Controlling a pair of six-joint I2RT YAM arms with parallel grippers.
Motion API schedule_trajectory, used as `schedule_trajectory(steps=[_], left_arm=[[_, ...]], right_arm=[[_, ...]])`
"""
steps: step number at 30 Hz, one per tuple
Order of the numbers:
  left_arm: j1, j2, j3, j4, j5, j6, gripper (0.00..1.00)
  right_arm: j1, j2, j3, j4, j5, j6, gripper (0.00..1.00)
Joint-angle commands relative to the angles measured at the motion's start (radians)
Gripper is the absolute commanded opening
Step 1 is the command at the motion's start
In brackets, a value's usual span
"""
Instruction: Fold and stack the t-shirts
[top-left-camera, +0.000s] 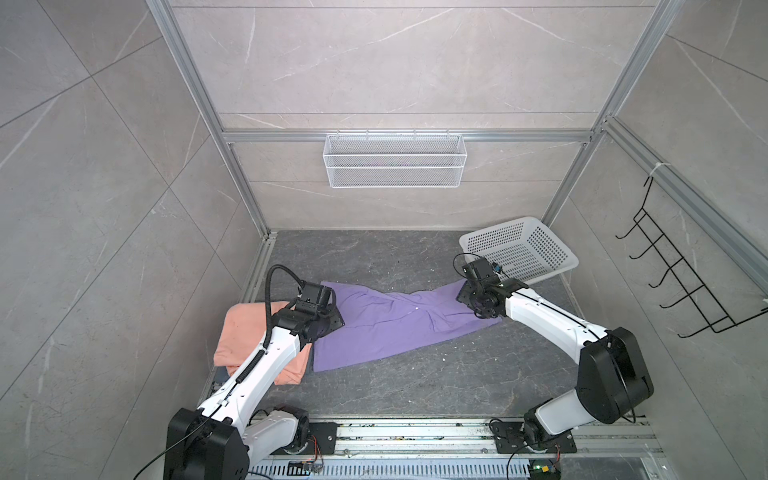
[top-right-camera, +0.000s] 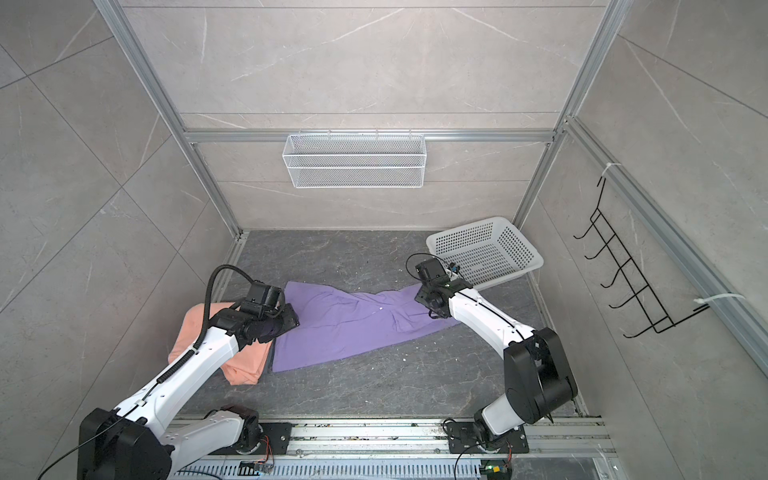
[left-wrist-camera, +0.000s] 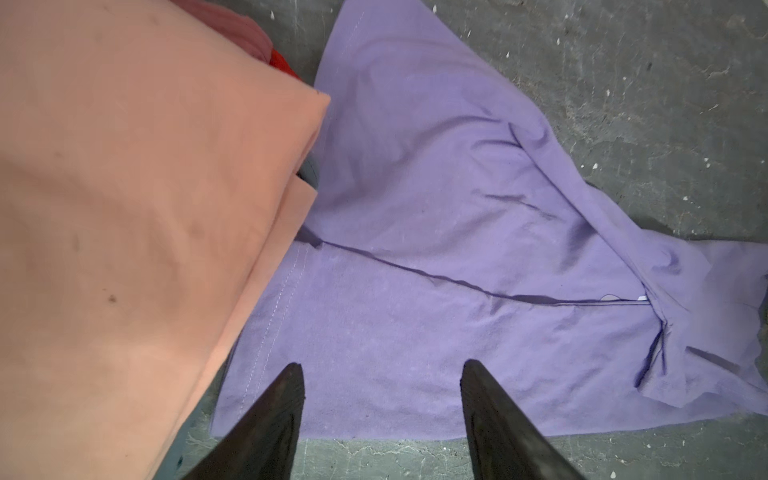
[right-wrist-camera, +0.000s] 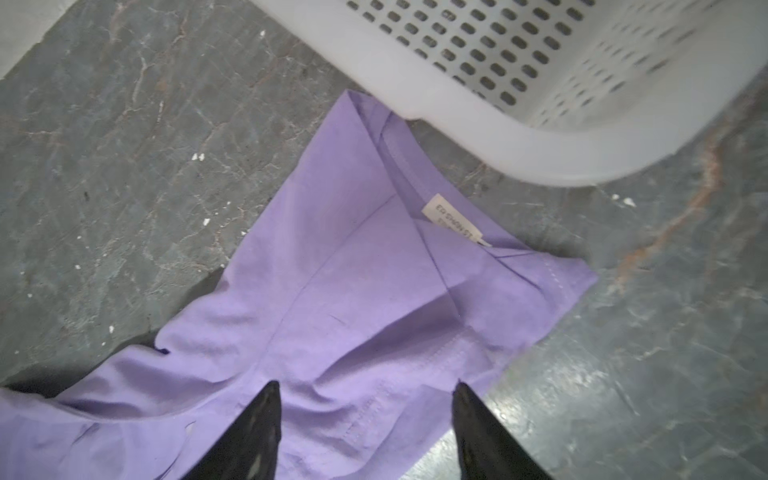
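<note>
The lavender t-shirt lies flat but creased across the middle of the dark table. Its hem end is at the left and its collar end, with a white label, is at the right. The salmon t-shirt lies folded at the left, partly under my left arm, and its edge overlaps the lavender hem. My left gripper hovers open over the hem end. My right gripper hovers open over the sleeve seam near the collar. Neither holds cloth.
A white perforated basket stands tilted at the back right, close to the collar and my right wrist. A wire basket hangs on the back wall and a black hook rack on the right wall. Red cloth peeks from under the salmon shirt.
</note>
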Motion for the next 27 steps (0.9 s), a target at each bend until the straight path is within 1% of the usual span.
schedule_trajectory(steps=[1,6,14,16,17,20,21,24,27], left_arm=[[-0.008,0.001,0.003,0.047,0.030,-0.031,0.63],[-0.009,0.010,0.018,0.050,0.033,-0.020,0.63],[-0.009,0.045,0.049,0.060,0.036,-0.008,0.63],[-0.009,0.048,0.050,0.064,0.036,-0.009,0.63],[-0.009,0.048,0.051,0.064,0.036,-0.007,0.63],[-0.009,0.046,0.050,0.063,0.031,-0.007,0.63],[-0.009,0.046,0.050,0.063,0.030,-0.004,0.63],[-0.009,0.045,0.048,0.055,0.022,-0.004,0.63],[-0.009,0.047,0.043,0.056,0.016,-0.002,0.63]], right_arm=[[-0.022,0.018,0.002,-0.102,0.046,0.025,0.66],[-0.045,0.017,-0.108,0.009,-0.009,0.077,0.65],[-0.047,0.088,-0.130,0.145,-0.067,0.099,0.62],[-0.046,0.111,-0.119,0.154,-0.072,0.101,0.59],[-0.046,0.125,-0.108,0.143,-0.068,0.103,0.52],[-0.046,0.153,-0.080,0.121,-0.063,0.107,0.22],[-0.046,0.150,-0.067,0.109,-0.059,0.107,0.15],[-0.045,0.105,-0.042,0.100,-0.058,0.136,0.06],[-0.045,0.071,0.025,0.065,-0.055,0.134,0.02]])
